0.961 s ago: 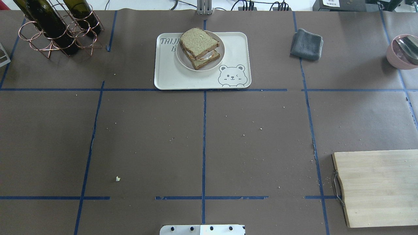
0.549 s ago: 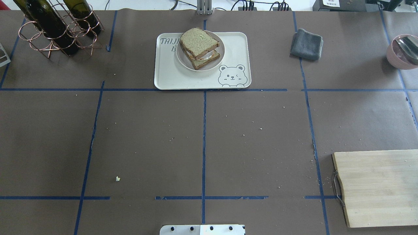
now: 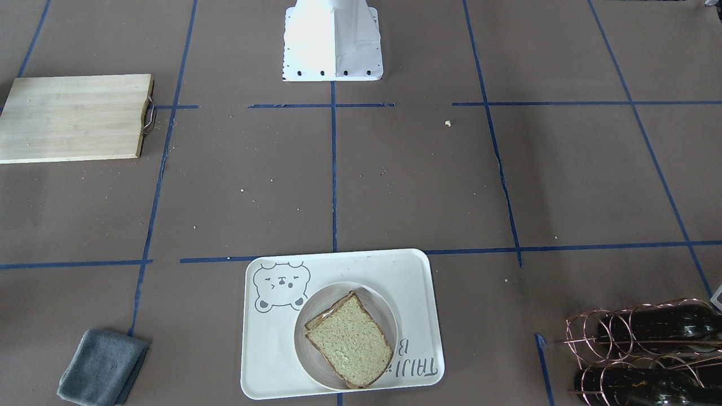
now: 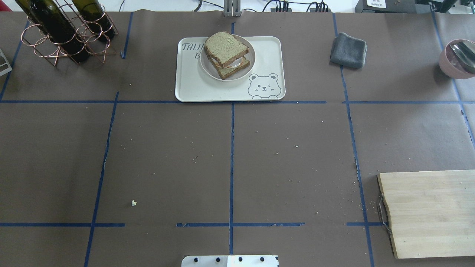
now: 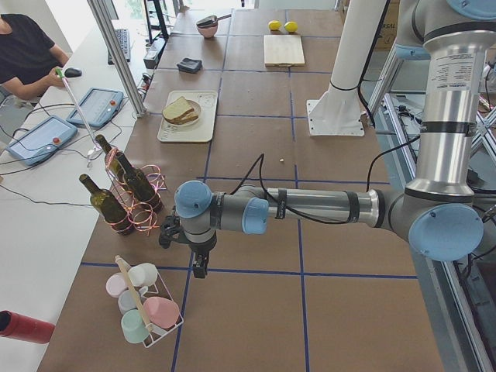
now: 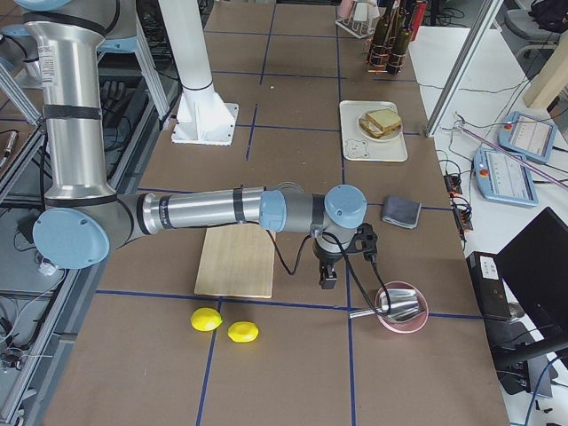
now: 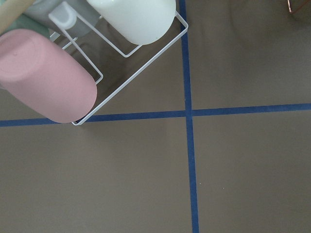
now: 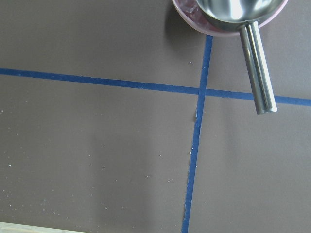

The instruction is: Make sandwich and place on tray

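Observation:
The sandwich (image 4: pixel 226 52), two tan bread slices with dark crust and a sliver of white egg between them, sits on a small round plate (image 4: pixel 248 69) on the cream bear tray (image 4: pixel 222 91) at the far middle of the table. It also shows in the front-facing view (image 3: pixel 350 339). Both arms are away from it. My left gripper (image 5: pixel 200 266) hangs over the table's left end, next to a cup rack. My right gripper (image 6: pixel 327 277) hangs at the right end, near a pink bowl. I cannot tell whether either is open or shut.
A copper rack of wine bottles (image 4: pixel 63 33) stands far left. A grey cloth (image 4: pixel 349 50) lies right of the tray. A wooden cutting board (image 4: pixel 430 211) lies near right. A pink bowl with a metal scoop (image 4: pixel 458 59), a cup rack (image 5: pixel 143 306) and two lemons (image 6: pixel 226 326) sit at the ends.

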{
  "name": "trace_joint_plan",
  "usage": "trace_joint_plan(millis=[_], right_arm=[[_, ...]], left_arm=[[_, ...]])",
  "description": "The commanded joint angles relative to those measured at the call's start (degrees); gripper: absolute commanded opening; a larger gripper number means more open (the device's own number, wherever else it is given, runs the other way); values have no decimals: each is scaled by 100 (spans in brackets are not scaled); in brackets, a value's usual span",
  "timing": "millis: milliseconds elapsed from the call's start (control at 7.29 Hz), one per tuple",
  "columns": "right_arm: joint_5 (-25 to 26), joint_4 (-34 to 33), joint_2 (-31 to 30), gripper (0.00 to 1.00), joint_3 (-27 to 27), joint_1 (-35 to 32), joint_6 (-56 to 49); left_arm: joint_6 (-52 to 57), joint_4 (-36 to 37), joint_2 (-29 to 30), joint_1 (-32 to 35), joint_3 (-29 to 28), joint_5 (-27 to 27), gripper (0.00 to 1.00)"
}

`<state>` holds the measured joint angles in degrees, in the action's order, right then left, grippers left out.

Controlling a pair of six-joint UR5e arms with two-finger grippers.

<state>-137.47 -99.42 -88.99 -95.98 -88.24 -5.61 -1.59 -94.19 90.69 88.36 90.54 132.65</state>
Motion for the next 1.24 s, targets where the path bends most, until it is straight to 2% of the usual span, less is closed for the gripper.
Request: trace_joint_plan(millis=[0,137,412,686,1098], right_arm=[[44,2,-31,100,193,-96,7],[279,2,-74,100,219,-123,7],[326,464,-345,100,220,-254,60],[229,520,-312,100,115,-255,700],[-105,529,-259,100,88,-255,702]], left_arm=[[-17,50,-25,23,104,-11,100],[-17,198,27,154,113,-11,100],[-17,208,45,173,113,-11,100],[-17,217,45,173,113,-11,100],[-8,217,36,173,122,-11,100]])
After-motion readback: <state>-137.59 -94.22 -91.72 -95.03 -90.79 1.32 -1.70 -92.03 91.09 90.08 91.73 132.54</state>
